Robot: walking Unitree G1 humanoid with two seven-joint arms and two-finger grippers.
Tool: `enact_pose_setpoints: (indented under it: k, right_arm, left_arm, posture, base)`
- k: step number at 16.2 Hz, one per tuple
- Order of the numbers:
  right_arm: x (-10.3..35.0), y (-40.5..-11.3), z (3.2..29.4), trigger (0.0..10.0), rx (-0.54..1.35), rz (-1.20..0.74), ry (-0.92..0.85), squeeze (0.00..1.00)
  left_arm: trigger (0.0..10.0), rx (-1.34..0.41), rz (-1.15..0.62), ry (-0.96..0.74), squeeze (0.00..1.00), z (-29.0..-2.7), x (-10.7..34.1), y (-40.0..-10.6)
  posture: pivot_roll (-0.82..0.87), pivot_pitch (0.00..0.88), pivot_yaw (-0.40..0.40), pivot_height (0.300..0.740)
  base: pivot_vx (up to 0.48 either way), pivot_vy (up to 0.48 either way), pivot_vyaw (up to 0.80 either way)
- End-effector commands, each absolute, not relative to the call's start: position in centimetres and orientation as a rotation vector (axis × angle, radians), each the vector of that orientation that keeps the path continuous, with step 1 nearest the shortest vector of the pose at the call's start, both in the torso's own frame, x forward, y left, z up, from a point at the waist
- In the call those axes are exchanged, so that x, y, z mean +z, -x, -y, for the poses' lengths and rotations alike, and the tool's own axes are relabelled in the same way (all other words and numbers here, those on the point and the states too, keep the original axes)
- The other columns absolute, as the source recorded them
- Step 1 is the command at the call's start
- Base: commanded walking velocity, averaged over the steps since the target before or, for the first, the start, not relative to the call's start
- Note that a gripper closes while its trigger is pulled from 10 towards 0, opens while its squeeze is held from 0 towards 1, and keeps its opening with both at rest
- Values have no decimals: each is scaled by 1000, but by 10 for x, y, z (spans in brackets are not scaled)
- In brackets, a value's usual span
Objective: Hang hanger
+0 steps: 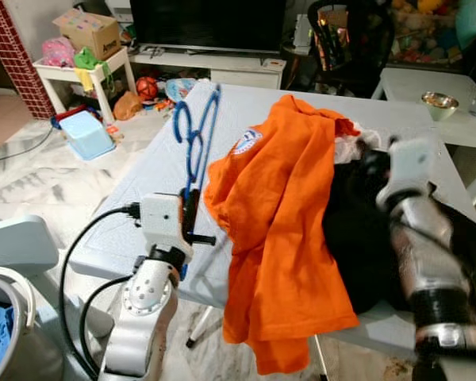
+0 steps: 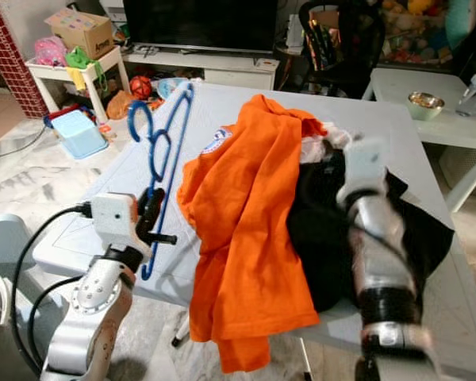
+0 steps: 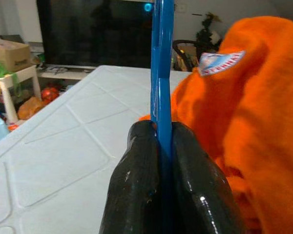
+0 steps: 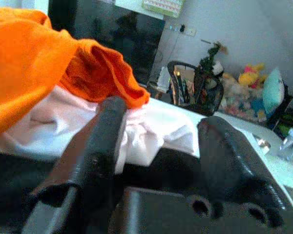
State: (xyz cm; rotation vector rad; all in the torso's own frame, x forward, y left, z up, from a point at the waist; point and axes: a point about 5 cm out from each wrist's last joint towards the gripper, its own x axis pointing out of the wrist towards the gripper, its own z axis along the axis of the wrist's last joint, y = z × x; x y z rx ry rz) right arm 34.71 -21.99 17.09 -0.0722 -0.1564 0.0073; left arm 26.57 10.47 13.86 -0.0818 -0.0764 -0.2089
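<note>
Hanger (image 1: 194, 139) held up above the white table (image 1: 143, 206), just beside the orange shirt (image 1: 282, 230). Left gripper (image 3: 158, 146) pinches its lower bar tight. Right gripper (image 4: 156, 146), jaws spread, hovers over the black garment (image 1: 357, 246). Grasp step done, likely; it's already lifted clear.

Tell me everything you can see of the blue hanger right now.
The hanger is thin blue plastic by its look, with a curled hook at the far end. It is held up above the white table, beside the orange shirt. The left gripper is shut on its near end, fingers pinching the bar.
</note>
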Motion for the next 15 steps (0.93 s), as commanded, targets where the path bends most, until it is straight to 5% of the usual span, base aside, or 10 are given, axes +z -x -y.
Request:
enact_pose_setpoints:
  k: [1,8,15]
  right_arm:
    - [181,-346,218,10000,6,186,55,1000]
    - [178,-340,211,10000,16,146,60,1000]
    - [180,-344,213,10000,-18,104,-17,1000]
  left_arm:
    - [10000,-223,99,75,0,-104,145,-266]
    - [10000,-243,99,75,0,-101,147,-268]
    - [10000,-243,100,81,0,-101,148,-272]
  posture:
    - [-99,0,6,740]
    - [-97,0,9,740]
    - [-99,0,11,740]
  base:
    - [0,0,0]
    - [0,0,0]
    - [-268,0,0]
